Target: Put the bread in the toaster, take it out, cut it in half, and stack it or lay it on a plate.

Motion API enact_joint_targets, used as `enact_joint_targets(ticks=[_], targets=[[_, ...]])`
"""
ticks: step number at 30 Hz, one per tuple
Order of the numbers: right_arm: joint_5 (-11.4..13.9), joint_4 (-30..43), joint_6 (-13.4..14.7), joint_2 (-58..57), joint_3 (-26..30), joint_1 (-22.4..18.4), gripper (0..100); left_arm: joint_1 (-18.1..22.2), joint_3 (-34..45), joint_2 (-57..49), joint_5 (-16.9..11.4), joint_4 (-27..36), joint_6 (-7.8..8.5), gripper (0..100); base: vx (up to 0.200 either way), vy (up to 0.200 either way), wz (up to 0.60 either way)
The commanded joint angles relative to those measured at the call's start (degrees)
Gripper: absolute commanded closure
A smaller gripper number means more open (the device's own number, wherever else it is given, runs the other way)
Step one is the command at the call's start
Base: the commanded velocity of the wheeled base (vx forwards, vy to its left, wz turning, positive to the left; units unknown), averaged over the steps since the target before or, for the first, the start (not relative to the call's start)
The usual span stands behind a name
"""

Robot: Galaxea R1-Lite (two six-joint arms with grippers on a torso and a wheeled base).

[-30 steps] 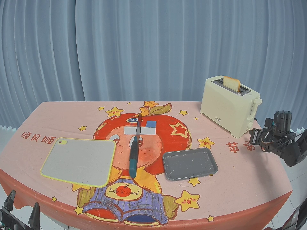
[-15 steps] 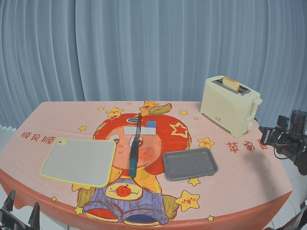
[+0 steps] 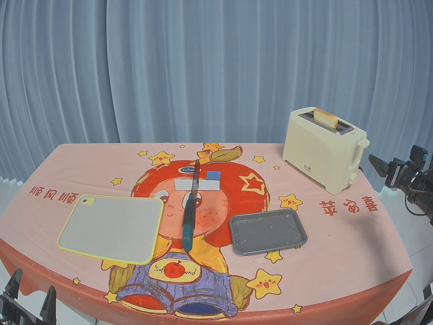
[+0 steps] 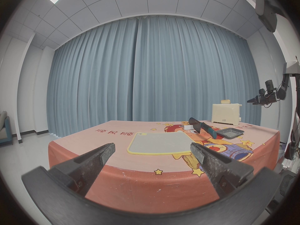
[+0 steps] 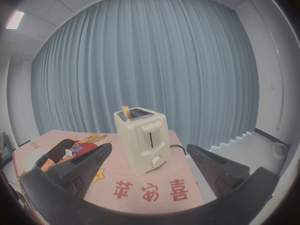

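A toasted bread slice (image 3: pixel 325 118) stands upright in the near slot of the cream toaster (image 3: pixel 322 154) at the table's back right, its top half sticking out. The same bread (image 5: pixel 126 111) and toaster (image 5: pixel 143 141) appear in the right wrist view. My right gripper (image 3: pixel 379 163) hangs open and empty beyond the table's right edge, to the right of the toaster and pointing at it. My left gripper (image 4: pixel 152 146) is open and empty, low off the table's front left corner (image 3: pixel 34 283). A grey plate (image 3: pixel 267 231) lies bare at front centre-right.
A teal-handled knife (image 3: pixel 189 213) lies mid-table with its blade propped on a white-and-blue block (image 3: pixel 198 183). A grey cutting board (image 3: pixel 110 226) with a yellow rim lies front left. The toaster's cord (image 5: pixel 178 147) runs off the table's right side.
My right gripper has pulled back to the right, away from the toaster's lever side, and has risen and turned to face the toaster. Nothing on the table moved.
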Motion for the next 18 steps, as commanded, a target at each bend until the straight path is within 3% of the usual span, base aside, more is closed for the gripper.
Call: enact_joint_targets(ticks=[1,6,9,18], targets=[[0.5,0.2,-0.1,-0.9,-2.1,0.3,0,0.0,1.0,-0.9,0.0,0.0,-0.04,0,0.0,0.0,0.0],[2.0,0.4,-1.0,-0.9,-3.7,1.4,0,0.0,1.0,-0.9,0.0,0.0,-0.04,0,0.0,0.0,0.0],[4.5,0.5,-3.6,-0.6,-4.1,1.9,0,0.0,1.0,-0.9,0.0,0.0,-0.04,0,0.0,0.0,0.0],[4.7,6.6,-4.4,-0.8,-9.4,1.9,0,0.0,1.0,-0.9,0.0,0.0,-0.04,0,0.0,0.0,0.0]])
